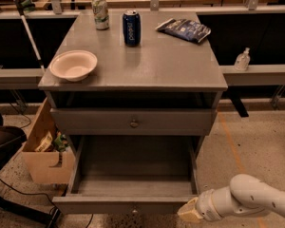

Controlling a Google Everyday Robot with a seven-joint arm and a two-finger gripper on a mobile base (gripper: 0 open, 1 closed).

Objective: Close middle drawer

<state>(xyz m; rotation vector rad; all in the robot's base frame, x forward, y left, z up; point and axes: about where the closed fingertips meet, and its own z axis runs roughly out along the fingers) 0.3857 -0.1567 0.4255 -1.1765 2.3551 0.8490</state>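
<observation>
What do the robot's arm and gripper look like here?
The arm is smooth, rounded, off-white tubing with a ribbed collar. The gripper is tan and blocky, at lower right by the front corner of the middle drawer. No cables show.

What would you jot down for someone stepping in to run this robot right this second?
Gripper: low at the bottom right, just off the right end of the middle drawer's front. I cannot tell whether it is touching.
Middle drawer: pulled well out, and its inside looks empty.
Done: the arm is lined up near the drawer front; nothing is closed yet.
Left: press on the front panel and push the drawer straight in until it sits flush, then back the arm away.
</observation>
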